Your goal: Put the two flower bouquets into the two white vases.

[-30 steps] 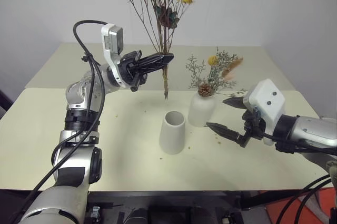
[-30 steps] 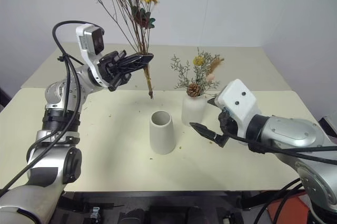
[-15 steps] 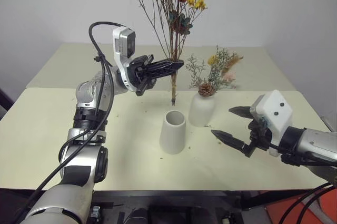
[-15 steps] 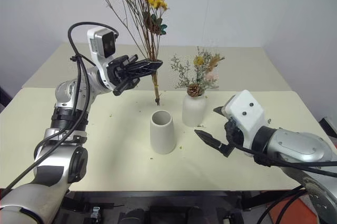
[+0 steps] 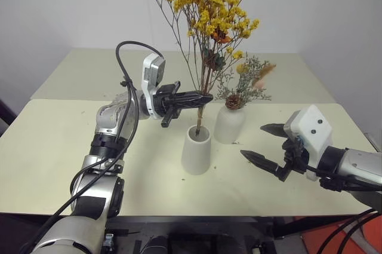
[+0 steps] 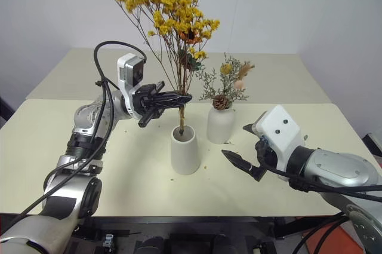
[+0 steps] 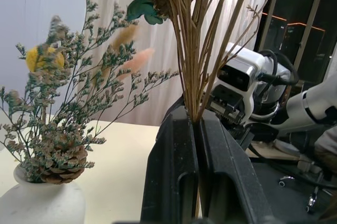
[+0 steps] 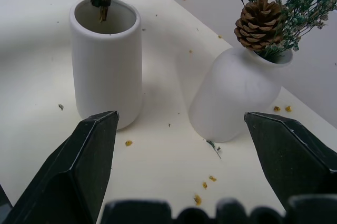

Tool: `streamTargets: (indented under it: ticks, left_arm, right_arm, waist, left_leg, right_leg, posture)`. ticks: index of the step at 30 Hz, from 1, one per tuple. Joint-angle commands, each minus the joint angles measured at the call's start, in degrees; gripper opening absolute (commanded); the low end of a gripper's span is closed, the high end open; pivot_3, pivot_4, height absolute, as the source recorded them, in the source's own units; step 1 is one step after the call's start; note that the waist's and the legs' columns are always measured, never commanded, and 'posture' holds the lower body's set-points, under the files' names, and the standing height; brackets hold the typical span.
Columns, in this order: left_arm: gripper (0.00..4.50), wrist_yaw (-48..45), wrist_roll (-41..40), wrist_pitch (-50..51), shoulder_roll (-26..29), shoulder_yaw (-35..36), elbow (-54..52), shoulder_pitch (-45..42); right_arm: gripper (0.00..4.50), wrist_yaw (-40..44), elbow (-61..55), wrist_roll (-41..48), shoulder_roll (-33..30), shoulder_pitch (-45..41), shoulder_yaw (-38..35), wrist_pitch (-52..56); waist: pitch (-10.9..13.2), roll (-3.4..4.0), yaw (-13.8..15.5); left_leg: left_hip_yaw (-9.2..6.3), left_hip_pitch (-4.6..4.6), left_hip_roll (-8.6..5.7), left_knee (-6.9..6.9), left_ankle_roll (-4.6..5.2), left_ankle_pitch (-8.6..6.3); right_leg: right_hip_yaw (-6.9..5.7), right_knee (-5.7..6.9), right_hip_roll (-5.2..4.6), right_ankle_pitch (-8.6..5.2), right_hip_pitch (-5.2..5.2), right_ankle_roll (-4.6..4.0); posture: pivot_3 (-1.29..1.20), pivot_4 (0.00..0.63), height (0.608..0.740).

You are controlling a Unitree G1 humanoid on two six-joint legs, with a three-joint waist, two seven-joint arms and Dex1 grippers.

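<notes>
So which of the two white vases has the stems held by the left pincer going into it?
The tapered wide-mouthed vase, nearer the robot. The yellow bouquet gripped by the left pincer enters its mouth. The rounded narrow-necked vase already holds the grey-green sprigs.

Your head pair looks down across the table [image 5: 54, 146]; both wrist cameras sit close, sharing the bottle vase [image 8: 231, 95] and its pine cone [image 7: 62, 162]

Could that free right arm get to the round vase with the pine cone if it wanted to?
Probably yes. The right gripper is open, holds nothing, and hangs beside the round vase with only bare table between them. The sprigs spread out above the vase's body.
</notes>
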Motion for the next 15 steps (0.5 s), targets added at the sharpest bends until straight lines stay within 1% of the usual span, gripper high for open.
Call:
streamTargets:
  ticks: [1,4,6,7,11,15]
  left_arm:
    - [0.02,-0.79,0.25,-1.81,-0.45,0.31,-0.59,0.1]
    - [0.02,-1.28,0.04,-2.15,-0.67,0.5,-0.84,0.66]
    - [0.53,-1.61,0.27,-2.49,-0.5,0.33,-1.13,1.25]
    - [0.71,-1.78,0.44,-2.64,-0.36,0.18,-1.24,1.51]
    - [1.9,-1.85,0.96,-2.95,-0.42,0.26,-1.84,2.19]
    - [3.13,-1.68,1.09,-3.67,-0.62,0.61,-1.69,2.41]
  right_arm:
    - [4.5,-0.77,-1.1,0.85,-0.86,-0.01,-2.06,-1.59]
    - [4.5,-1.09,-1.13,1.38,-1.01,0.13,-2.26,-1.69]
    - [4.5,-0.49,-0.61,3.91,-0.35,0.08,-3.66,-2.32]
    - [4.5,-0.11,-0.25,5.91,0.04,0.02,-4.63,-2.72]
    - [4.5,0.46,0.19,11.77,-0.23,0.63,-7.38,-4.55]
    - [4.5,0.61,-0.51,10.39,-1.99,2.06,-5.49,-6.49]
  waist:
    - [0.0,0.0,0.0]
    - [0.0,0.0,-0.06]
    - [0.0,0.0,-0.07]
    - [0.0,0.0,-0.04]
    - [0.0,0.0,0.0]
    - [0.0,0.0,-0.01]
  left_leg:
    - [0.0,0.0,0.0,0.0,0.0,0.0]
    - [0.0,0.01,0.0,0.0,0.0,0.0]
    - [0.0,0.01,0.01,0.0,0.0,0.0]
    - [0.0,0.01,0.01,0.0,0.0,0.0]
    - [-0.01,0.01,0.01,0.0,0.0,0.0]
    - [-0.01,0.01,0.01,0.0,0.0,0.0]
  right_leg:
    - [0.0,0.0,0.0,0.0,0.0,0.0]
    - [0.0,0.0,0.0,0.0,0.0,0.0]
    - [0.0,0.01,0.01,0.0,0.0,0.0]
    - [0.0,0.01,0.01,0.0,0.0,0.0]
    - [0.0,0.0,0.0,0.0,0.02,0.01]
    - [-0.01,-0.01,0.0,0.0,0.03,0.01]
  posture:
    - [0.0,0.15,0.74]
    - [0.0,0.15,0.74]
    - [0.0,0.15,0.74]
    - [0.0,0.15,0.74]
    - [0.0,0.15,0.74]
    - [0.0,0.15,0.74]
